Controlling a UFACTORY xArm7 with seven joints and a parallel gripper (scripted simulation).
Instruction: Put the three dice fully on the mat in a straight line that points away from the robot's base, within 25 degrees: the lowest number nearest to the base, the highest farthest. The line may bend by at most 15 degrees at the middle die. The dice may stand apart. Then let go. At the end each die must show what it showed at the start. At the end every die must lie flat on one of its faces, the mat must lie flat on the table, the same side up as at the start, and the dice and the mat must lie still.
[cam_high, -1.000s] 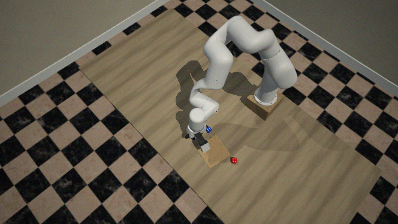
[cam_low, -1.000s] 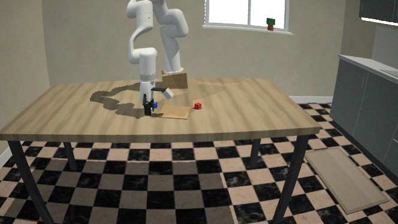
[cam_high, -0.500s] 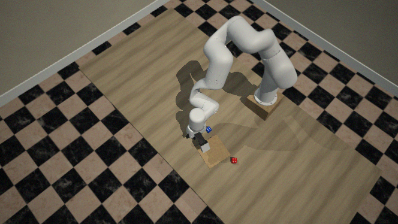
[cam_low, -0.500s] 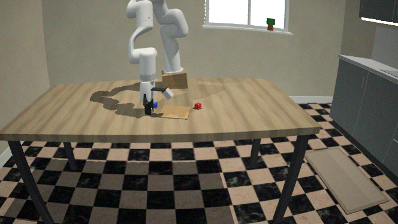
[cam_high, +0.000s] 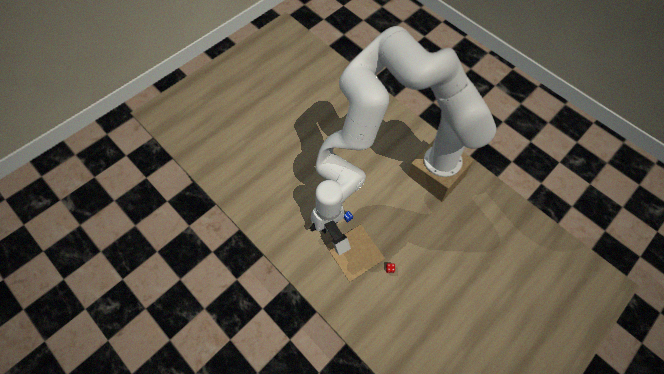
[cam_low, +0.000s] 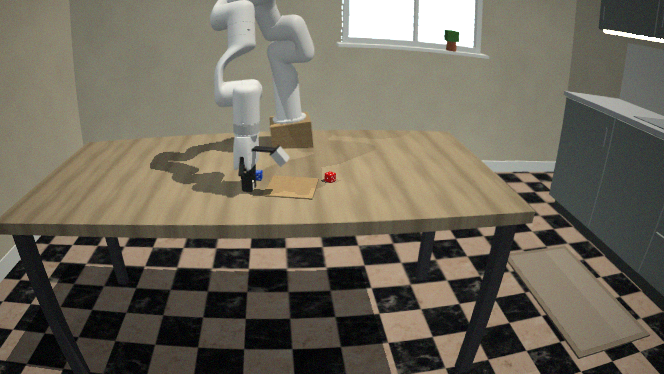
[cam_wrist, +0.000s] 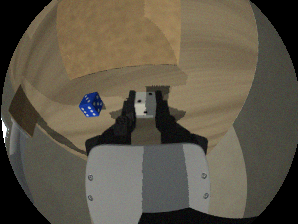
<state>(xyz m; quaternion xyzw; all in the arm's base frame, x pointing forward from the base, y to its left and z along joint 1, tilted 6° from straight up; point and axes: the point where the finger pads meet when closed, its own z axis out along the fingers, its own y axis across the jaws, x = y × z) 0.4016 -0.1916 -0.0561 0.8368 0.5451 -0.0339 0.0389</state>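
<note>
My gripper (cam_wrist: 145, 98) stands low over the table, just off the near-left edge of the tan mat (cam_wrist: 120, 26), and is shut on a small white die (cam_wrist: 148, 100). In the exterior view the black fingers (cam_low: 246, 182) reach down to the table top and hide that die. A blue die (cam_wrist: 91, 104) lies on the bare wood close to the left of the fingers; it also shows in the top and exterior views (cam_high: 348, 216) (cam_low: 258, 175). A red die (cam_high: 390, 267) lies on the wood just past the mat's (cam_high: 357, 251) far corner, and appears to the right of the mat in the side view (cam_low: 329, 176).
The arm's base stands on a wooden block (cam_high: 442, 175) at the back of the table. The white wrist camera box (cam_high: 342, 245) hangs over the mat. The table's front edge (cam_low: 270, 227) is well away from the dice.
</note>
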